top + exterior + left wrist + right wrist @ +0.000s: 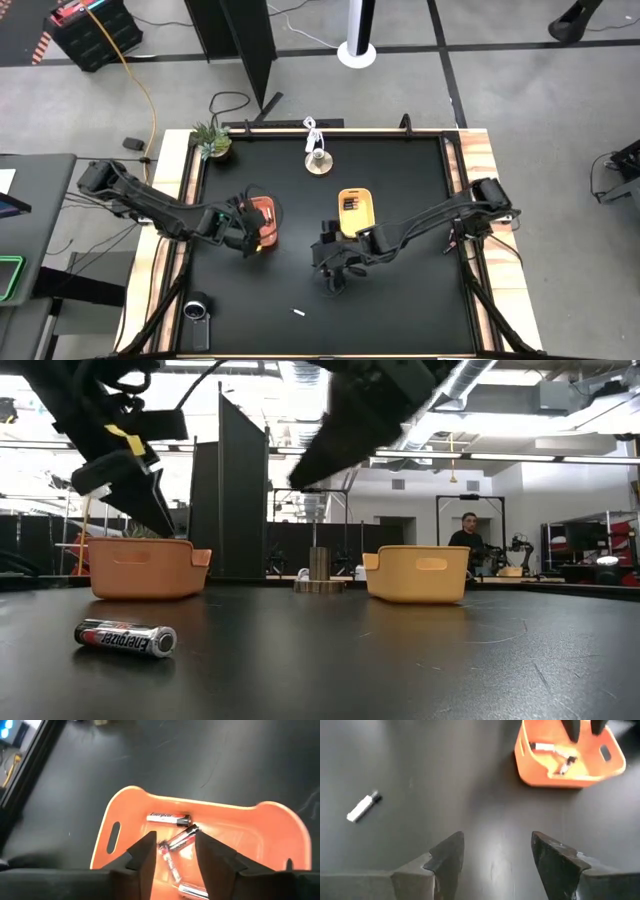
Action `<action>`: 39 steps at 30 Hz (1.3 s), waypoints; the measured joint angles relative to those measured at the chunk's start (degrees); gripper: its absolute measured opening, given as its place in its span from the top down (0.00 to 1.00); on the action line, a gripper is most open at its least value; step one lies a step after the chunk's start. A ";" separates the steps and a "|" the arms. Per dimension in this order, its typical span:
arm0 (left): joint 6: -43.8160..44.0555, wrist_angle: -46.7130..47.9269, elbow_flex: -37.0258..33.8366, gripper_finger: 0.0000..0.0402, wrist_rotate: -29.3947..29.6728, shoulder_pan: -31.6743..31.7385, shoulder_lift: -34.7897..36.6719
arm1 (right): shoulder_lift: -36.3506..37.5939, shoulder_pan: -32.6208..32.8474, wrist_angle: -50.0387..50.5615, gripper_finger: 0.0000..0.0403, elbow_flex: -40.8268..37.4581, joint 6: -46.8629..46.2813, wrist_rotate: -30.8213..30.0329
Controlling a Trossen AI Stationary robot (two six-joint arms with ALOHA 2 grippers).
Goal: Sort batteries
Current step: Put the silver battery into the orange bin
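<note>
R tool (492, 857) near battery (364, 807) (flat, diagonal)

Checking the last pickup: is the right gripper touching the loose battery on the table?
Apart. The right wrist view shows the right gripper open over bare table, the battery lying well off to one side.

One silver-and-black battery (125, 638) lay on its side on the bare tabletop (400, 310), alone and well apart from both trays. Several more silver cells (170, 818) lay jumbled in the orange tray (125, 800), some crossing each other. Dark cells (350, 204) lay in the yellow tray (368, 215).
</note>
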State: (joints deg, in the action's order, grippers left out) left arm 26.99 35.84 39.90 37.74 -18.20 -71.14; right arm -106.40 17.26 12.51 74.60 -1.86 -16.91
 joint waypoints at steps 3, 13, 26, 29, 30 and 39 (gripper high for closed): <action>-4.81 -4.85 0.00 0.62 -2.22 -2.85 0.98 | -1.17 -0.02 0.08 0.38 2.14 1.12 -0.77; -18.98 -30.45 0.12 0.59 -16.87 -14.28 -2.80 | -1.50 -1.31 0.47 0.38 4.34 3.54 -2.86; -19.61 -56.92 2.02 0.59 -19.45 -20.26 -26.56 | 2.86 -1.25 2.66 0.38 4.32 4.06 -6.26; -19.43 -58.67 3.77 0.59 -20.28 -20.28 -29.40 | 3.99 -0.75 2.59 0.38 4.32 3.84 -6.38; -19.44 -58.40 4.16 0.59 -21.45 -20.26 -30.38 | 4.16 -0.47 2.56 0.38 4.32 3.84 -6.38; -17.50 -59.00 5.44 0.59 -24.02 -19.50 -35.83 | 4.14 0.67 3.22 0.38 4.32 3.82 -7.32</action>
State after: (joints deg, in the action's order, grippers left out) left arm 9.49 -23.16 45.34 13.72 -37.70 -106.97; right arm -102.26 17.92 15.73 78.91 1.96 -24.23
